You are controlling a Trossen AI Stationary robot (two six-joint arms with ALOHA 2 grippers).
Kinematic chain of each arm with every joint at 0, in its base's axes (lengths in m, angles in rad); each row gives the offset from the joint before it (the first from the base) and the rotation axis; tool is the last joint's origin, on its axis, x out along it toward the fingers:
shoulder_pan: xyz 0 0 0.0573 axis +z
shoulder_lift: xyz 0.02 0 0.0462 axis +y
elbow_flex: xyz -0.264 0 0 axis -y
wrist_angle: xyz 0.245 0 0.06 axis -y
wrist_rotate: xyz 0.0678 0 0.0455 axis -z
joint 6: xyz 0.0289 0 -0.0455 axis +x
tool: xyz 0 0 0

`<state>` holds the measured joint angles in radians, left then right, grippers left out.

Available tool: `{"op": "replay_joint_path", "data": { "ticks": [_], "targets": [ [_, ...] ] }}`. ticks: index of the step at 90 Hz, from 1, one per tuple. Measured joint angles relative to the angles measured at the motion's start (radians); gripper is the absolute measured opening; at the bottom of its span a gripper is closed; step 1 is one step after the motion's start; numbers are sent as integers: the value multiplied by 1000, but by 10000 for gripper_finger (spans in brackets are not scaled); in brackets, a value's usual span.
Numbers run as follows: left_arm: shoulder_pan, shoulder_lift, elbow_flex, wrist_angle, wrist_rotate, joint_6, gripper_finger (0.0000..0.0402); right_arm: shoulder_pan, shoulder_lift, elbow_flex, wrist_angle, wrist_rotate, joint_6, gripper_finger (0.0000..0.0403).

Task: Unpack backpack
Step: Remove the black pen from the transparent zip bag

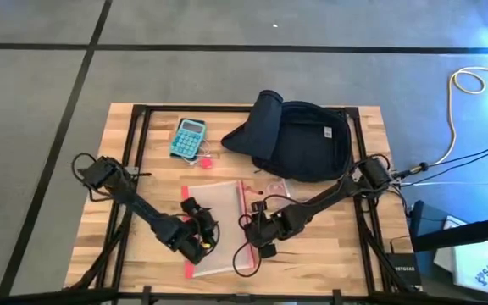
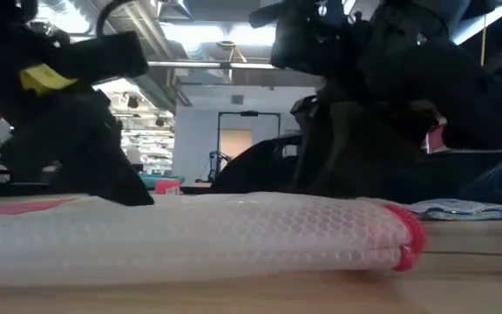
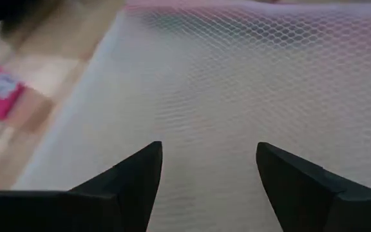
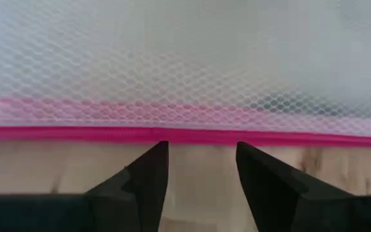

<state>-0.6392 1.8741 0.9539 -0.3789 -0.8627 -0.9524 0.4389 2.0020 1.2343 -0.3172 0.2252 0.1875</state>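
The dark navy backpack lies flat at the table's far right. A clear mesh pouch with red edges lies flat near the front centre. My left gripper is open, its fingers low over the pouch's mesh face, on the pouch's left half. My right gripper is open over bare wood at the pouch's right side. Its fingertips stop just short of the red edge. My left gripper comes at the pouch's top face slanting down from the table's left. I cannot tell whether its open fingers touch the mesh.
A teal calculator lies at the far left of the backpack, with a small pink thing in front of it. Small clear packets lie between the backpack and the pouch. A black cable loop hangs from my right wrist near the front edge.
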Motion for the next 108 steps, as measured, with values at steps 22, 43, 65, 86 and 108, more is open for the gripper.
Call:
{"op": "replay_joint_path", "data": {
  "ticks": [22,43,65,86,108],
  "targets": [
    [66,28,0,83,-7,143,239,0,38,4,36,4,2,165],
    [123,28,0,102,-8,177,239,0,44,25,29,17,-10,165],
    [140,28,0,168,-7,244,239,-2,46,27,62,28,-12,165],
    [186,28,1,190,-12,399,239,-2,46,28,59,-50,2,165],
    [218,28,1,212,-3,403,239,-53,44,31,65,-204,211,165]
  ]
}}
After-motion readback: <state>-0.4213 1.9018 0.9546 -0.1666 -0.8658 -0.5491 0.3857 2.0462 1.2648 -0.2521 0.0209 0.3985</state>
